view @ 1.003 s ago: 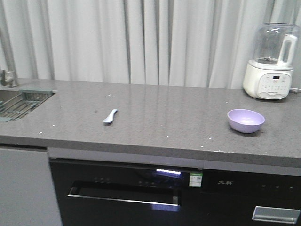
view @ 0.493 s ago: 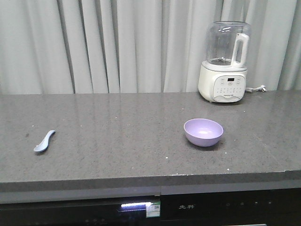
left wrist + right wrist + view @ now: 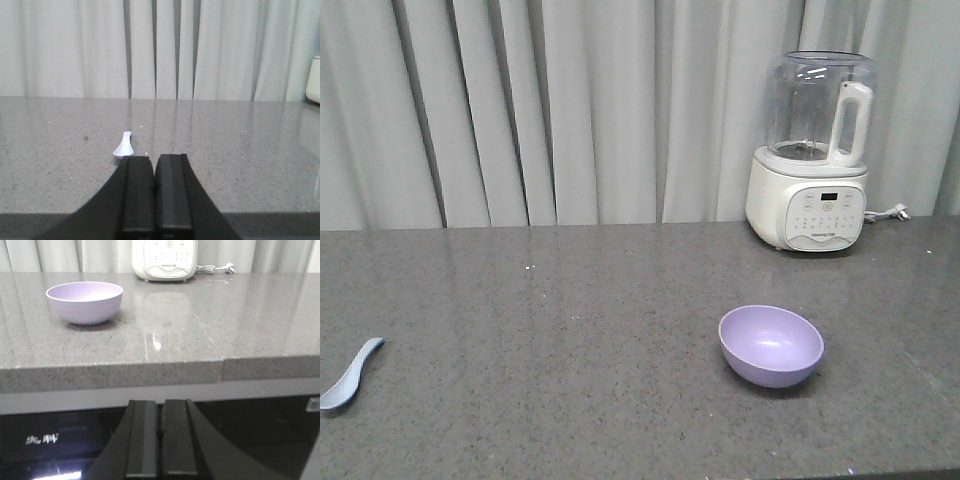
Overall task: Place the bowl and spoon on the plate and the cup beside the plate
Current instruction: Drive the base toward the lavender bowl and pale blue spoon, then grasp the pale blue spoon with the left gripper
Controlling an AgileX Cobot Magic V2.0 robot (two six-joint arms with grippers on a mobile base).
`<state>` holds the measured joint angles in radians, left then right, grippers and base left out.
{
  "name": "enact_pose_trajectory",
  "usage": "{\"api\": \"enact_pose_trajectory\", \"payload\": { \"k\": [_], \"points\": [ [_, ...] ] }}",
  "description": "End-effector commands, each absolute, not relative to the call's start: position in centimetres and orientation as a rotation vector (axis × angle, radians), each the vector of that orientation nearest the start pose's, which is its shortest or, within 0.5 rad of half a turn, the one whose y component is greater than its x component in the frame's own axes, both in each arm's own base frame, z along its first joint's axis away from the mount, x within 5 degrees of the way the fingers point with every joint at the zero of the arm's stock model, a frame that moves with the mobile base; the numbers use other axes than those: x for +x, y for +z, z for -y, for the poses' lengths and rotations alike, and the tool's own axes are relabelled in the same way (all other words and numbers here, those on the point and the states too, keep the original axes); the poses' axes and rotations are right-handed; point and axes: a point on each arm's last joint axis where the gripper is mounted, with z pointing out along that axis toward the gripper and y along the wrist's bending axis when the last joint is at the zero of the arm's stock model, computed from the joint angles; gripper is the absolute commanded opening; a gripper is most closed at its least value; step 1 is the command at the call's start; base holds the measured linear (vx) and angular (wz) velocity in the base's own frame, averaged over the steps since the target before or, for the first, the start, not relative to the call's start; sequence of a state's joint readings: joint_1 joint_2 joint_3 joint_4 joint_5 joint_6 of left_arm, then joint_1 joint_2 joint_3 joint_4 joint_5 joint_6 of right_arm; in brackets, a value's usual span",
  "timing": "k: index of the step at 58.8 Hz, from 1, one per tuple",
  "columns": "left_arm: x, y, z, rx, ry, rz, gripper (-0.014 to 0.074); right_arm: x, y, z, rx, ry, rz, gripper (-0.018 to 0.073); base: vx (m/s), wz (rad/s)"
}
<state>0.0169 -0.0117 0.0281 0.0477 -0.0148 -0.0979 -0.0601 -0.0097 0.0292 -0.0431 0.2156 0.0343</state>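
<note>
Nearest to you are two grippers, one per wrist view. The left gripper (image 3: pixel 155 161) has its two black fingers pressed flat together with nothing between them, touching nothing, poised over the near edge of the grey counter (image 3: pixel 570 330). The right gripper (image 3: pixel 160 407) is clamped the same way, empty, and sits higher than the counter's edge, with a dark glossy appliance front (image 3: pixel 60 440) showing below the counter. On the counter you have one spoon (image 3: pixel 350 373), lying flat at the far left of the front view; from the left wrist it shows just beyond the fingertips and slightly to their left. You also have one bowl (image 3: pixel 771 345), upright and empty, right of centre and well apart from the spoon; from the right wrist it stands up and to the left of the gripper. Farther back stands one white blender (image 3: pixel 815 150) with a clear jug, against the pale curtain (image 3: pixel 570 100).
</note>
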Motion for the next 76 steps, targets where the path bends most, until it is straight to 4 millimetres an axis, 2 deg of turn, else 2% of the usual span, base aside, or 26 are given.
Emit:
{"api": "enact_pose_trajectory", "payload": {
  "k": [1,34,76],
  "points": [
    [5.64,20.48,-0.05,-0.051,-0.04,-1.422,-0.0006,5.58,18.72,0.4,0.037,-0.068,-1.632,-0.0009,0.32,0.09],
    [5.64,20.48,-0.05,-0.051,-0.04,-1.422,-0.0006,5.58,18.72,0.4,0.037,-0.068,-1.632,-0.0009,0.25,0.09],
    [5.64,20.48,-0.05,-0.051,-0.04,-1.422,-0.0006,5.58,18.77,0.41,0.007,-0.099,-1.627,-0.0009,0.07,0.0]
  ]
}}
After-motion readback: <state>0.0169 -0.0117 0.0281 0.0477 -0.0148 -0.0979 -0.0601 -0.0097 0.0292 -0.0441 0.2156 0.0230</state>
